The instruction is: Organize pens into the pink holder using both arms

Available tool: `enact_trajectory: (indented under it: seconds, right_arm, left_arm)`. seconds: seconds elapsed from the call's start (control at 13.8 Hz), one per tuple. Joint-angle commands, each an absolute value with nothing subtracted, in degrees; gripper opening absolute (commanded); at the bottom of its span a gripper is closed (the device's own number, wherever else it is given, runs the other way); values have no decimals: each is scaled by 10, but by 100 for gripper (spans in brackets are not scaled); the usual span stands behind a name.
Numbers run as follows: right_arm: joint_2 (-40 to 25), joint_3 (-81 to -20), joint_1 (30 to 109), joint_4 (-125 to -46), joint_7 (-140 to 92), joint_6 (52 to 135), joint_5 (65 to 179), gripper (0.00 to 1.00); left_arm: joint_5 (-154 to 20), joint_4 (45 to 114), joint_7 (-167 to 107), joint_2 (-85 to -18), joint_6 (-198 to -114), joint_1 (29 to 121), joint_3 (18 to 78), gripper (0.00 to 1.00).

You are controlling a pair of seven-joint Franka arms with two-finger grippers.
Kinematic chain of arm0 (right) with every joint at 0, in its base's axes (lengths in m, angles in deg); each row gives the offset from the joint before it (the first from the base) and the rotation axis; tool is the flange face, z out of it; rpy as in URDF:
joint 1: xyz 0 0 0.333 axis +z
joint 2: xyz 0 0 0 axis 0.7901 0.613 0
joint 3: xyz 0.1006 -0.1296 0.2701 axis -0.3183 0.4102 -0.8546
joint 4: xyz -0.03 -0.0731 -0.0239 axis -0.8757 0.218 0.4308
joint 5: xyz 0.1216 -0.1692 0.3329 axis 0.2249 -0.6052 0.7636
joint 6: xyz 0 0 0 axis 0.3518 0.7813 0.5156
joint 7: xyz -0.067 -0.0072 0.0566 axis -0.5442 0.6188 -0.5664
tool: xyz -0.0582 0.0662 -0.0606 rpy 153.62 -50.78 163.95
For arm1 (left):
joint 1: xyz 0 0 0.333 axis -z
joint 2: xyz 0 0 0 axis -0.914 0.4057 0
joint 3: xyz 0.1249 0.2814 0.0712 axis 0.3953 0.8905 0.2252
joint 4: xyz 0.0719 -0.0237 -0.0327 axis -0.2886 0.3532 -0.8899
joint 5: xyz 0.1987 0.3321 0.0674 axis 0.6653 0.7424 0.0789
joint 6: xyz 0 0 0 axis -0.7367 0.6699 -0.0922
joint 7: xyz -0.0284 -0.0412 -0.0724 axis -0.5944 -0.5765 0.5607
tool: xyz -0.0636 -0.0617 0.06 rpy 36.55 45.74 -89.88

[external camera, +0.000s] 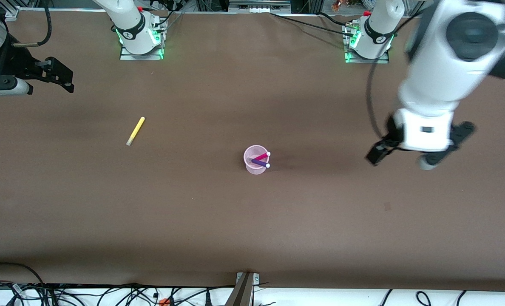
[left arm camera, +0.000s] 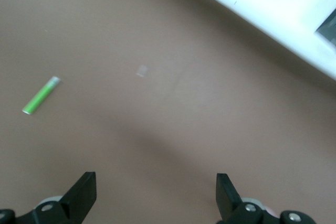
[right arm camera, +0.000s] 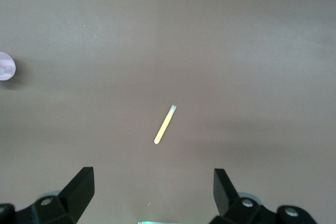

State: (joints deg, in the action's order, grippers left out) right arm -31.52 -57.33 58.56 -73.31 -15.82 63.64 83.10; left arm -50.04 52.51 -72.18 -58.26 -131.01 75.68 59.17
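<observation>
The pink holder (external camera: pixel 256 160) stands mid-table with the magenta pen (external camera: pixel 262 156) and the purple pen (external camera: pixel 260 162) leaning in it. It also shows in the right wrist view (right arm camera: pixel 6 66). The yellow pen (external camera: pixel 135 131) lies on the table toward the right arm's end, and shows in the right wrist view (right arm camera: pixel 165 124). The green pen (left arm camera: pixel 41 95) lies on the table in the left wrist view only. My left gripper (external camera: pixel 420 146) (left arm camera: pixel 156 190) is open and empty in the air over the left arm's end. My right gripper (external camera: pixel 61 76) (right arm camera: pixel 153 187) is open and empty over the right arm's end.
The brown table (external camera: pixel 252 221) ends at a white strip with cables (external camera: pixel 108 295) along the edge nearest the front camera, also in the left wrist view (left arm camera: pixel 294 9). The arm bases (external camera: pixel 141 42) (external camera: pixel 367 44) stand at the edge farthest from it.
</observation>
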Motion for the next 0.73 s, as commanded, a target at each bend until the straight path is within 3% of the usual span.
enact_trajectory:
  seconds: [0.0, 0.36, 0.65]
  right_arm:
    - [-311, -574, 587, -720, -165, 627, 824, 100]
    - [-311, -574, 587, -720, -165, 627, 824, 100]
    - [-312, -574, 587, -720, -165, 624, 825, 100]
  left_arm:
    - [-525, 558, -550, -607, -1272, 702, 582, 100]
    - [-558, 693, -326, -698, -1291, 634, 582, 100]
    - [-558, 755, -289, -744, -1303, 625, 582, 100]
